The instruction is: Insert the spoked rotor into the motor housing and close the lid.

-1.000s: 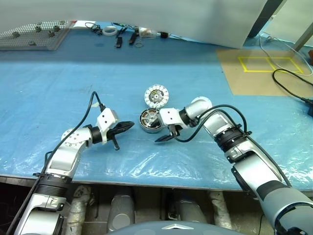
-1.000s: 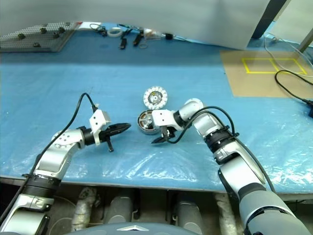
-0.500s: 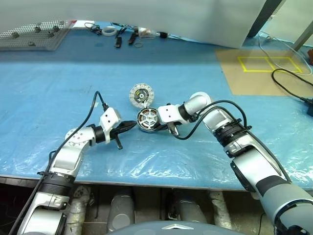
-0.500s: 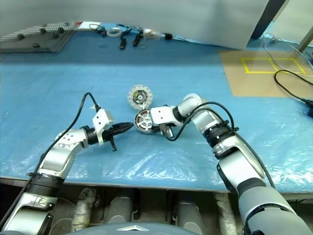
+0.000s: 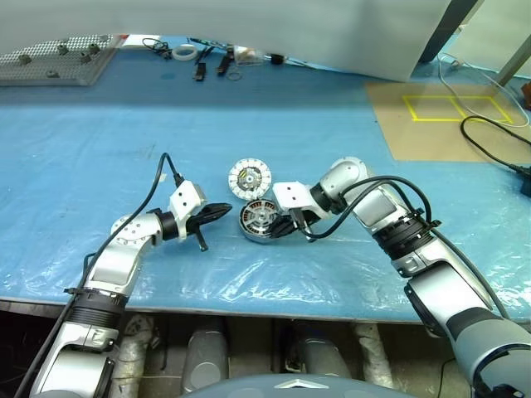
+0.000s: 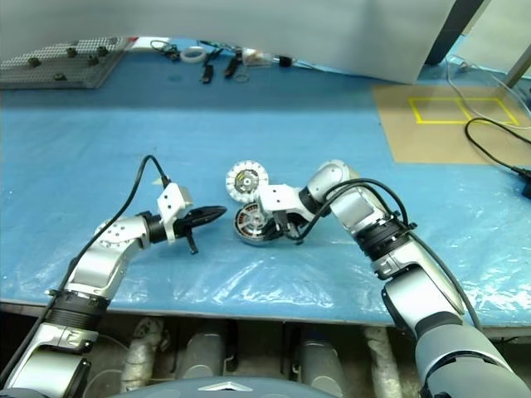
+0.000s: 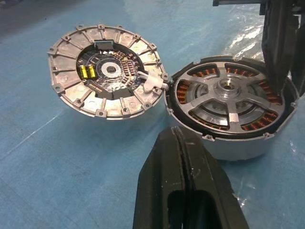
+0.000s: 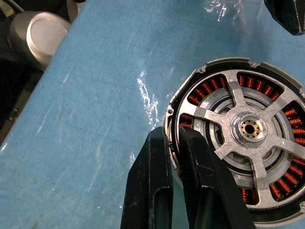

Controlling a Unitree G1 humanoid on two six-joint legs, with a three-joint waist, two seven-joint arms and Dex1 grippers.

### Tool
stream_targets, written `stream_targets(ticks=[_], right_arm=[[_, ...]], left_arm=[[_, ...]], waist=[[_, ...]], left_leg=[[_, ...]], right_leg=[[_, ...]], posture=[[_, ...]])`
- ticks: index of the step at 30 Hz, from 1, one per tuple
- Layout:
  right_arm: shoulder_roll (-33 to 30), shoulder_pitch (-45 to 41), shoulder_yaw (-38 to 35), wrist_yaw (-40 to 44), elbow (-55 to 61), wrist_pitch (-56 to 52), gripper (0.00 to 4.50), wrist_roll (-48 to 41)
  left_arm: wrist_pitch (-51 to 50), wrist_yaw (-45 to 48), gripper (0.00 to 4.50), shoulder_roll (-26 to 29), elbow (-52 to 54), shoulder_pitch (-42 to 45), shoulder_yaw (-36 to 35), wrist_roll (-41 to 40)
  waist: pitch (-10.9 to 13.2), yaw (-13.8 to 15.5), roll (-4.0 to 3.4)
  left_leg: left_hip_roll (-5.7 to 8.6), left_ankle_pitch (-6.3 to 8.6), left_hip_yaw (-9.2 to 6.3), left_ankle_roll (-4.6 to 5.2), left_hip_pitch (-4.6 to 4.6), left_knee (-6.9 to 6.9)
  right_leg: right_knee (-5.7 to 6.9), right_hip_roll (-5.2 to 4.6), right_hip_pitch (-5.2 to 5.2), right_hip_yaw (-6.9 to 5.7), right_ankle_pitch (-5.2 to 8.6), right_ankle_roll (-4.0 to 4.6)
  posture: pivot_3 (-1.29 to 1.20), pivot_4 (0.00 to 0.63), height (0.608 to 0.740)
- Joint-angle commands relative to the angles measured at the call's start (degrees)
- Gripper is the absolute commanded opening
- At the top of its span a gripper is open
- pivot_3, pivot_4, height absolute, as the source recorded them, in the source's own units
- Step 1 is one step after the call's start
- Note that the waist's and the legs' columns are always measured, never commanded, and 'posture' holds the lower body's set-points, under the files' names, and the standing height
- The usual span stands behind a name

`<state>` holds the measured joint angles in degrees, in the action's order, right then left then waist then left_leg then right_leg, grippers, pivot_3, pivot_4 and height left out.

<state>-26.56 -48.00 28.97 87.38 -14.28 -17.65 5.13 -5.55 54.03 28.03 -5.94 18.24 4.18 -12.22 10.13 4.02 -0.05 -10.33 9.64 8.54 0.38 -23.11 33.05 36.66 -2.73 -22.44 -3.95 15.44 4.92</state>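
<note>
I'm seeing the round metal motor housing with copper windings (image 5: pixel 260 220) sitting on the blue plastic-covered surface (image 5: pixel 274 124), open side up. A spoked piece with a central hub, silver-grey in the wrist views (image 8: pixel 252 131), is sitting inside it, over the windings, so the spoked rotor is looking seated in the shell.

The right pincer (image 8: pixel 172 157) is clamping the housing's rim: in its wrist view one black finger (image 8: pixel 151 186) is outside the wall and the other is inside, over the windings. It is coming in at the housing from the robot's right, pointing down and left.

The left pincer (image 5: pixel 217 211) is hovering just left of the housing, fingers pressed together, gripping nothing. In its wrist view the tips are sitting close to the housing wall; I can't tell whether they are touching it.

The round silver-white lid with radial segments and gold dots (image 5: pixel 250 177) is lying tilted just behind the housing, segmented face up, dark circuit centre showing. In the left wrist view its edge is meeting the housing's rim, with a small white connector (image 7: pixel 153 82) lying at the joint. Lid not on the housing yet.

Grey perforated tray (image 5: pixel 54 58) and loose small tools (image 5: pixel 203 58) are sitting at the far edge, well apart. Tan mat with a yellow taped square (image 5: pixel 448 108) is lying far right.
</note>
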Motion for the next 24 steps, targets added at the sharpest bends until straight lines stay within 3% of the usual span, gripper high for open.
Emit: stream_targets(ticks=[1, 13, 19, 24], right_arm=[[0.75, 0.43, 0.54, 0.81, 2.94, -5.58, 0.11, -2.01], [3.12, 0.37, 1.26, -2.50, 1.70, -11.87, 0.11, -3.32], [2.97, 0.04, 1.71, -2.41, 2.79, -12.86, 1.89, -4.40], [2.55, -2.18, 0.71, -2.18, 3.25, -11.66, 1.89, -5.53]], left_arm=[[0.70, 0.40, 0.00, 0.46, 1.14, 0.72, -0.31, -0.47], [0.06, 0.97, 0.00, 1.56, 1.74, 0.46, -0.67, -0.50], [0.10, 0.89, 0.00, 1.87, 1.54, 0.68, -0.75, -0.63], [0.57, 0.88, 0.00, 2.00, 1.14, 1.06, -0.87, -0.55]], waist=[[0.00, 0.00, 0.00], [0.00, -0.07, 0.00], [0.00, -0.01, -0.01], [0.00, -0.01, -0.01]], left_leg=[[0.00, 0.00, 0.00, 0.00, 0.00, 0.00], [-0.01, 0.00, 0.00, -0.02, 0.07, 0.00], [0.00, 0.00, 0.01, -0.02, 0.05, 0.00], [0.00, 0.00, 0.00, -0.02, 0.05, 0.00]], right_leg=[[0.00, 0.00, 0.00, 0.00, 0.00, 0.00], [0.01, 0.00, 0.03, 0.01, 0.00, 0.00], [0.00, 0.00, 0.02, 0.02, 0.00, 0.00], [0.01, 0.00, 0.02, 0.02, 0.00, 0.00]], posture=[[0.00, 0.150, 0.740], [0.00, 0.150, 0.740], [0.00, 0.150, 0.740], [0.00, 0.150, 0.740]])
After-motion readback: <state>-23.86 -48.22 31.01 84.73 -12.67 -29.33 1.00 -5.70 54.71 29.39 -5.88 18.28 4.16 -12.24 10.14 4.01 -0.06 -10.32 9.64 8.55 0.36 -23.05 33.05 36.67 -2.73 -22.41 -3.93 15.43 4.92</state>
